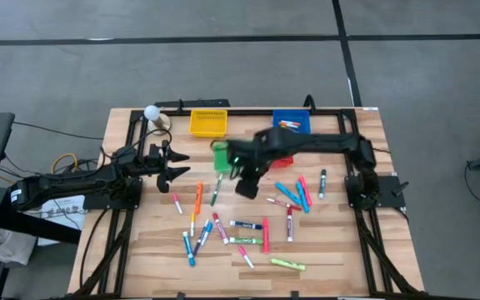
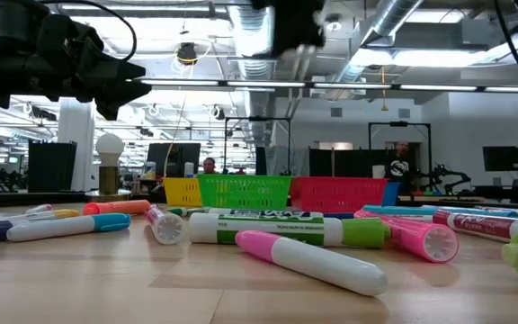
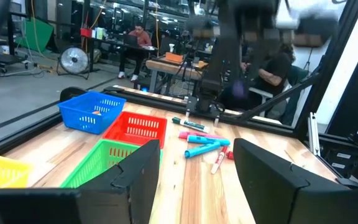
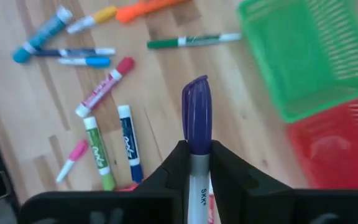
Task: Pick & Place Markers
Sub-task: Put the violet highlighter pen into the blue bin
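Observation:
Many markers [image 1: 240, 225] in pink, red, orange, blue and green lie flat on the wooden table, mostly in its middle and near half. My right gripper [image 1: 247, 185] hangs over the table's middle beside the green basket [image 1: 221, 157], shut on a purple-capped marker [image 4: 196, 112] with a white barrel. My left gripper [image 1: 176, 162] waits open above the table's left part, its fingers [image 3: 145, 168] spread wide and holding nothing. In the low view it shows dark at the upper left [image 2: 106, 67]. My right gripper [image 4: 196, 149] pinches the purple marker between its two fingers on the white barrel [image 4: 196, 163], just behind the cap. The marker lies along the fingers and its purple cap [image 4: 197, 106] sticks out past the fingertips. It is lifted clear above the table.
Yellow basket [image 1: 208, 123] and blue basket [image 1: 292, 122] stand at the far edge. The green basket and a red basket [image 4: 340, 143] sit side by side near the middle. A white bulb on a stand [image 1: 151, 112] is at the far left. People sit in the room beyond [image 3: 138, 37].

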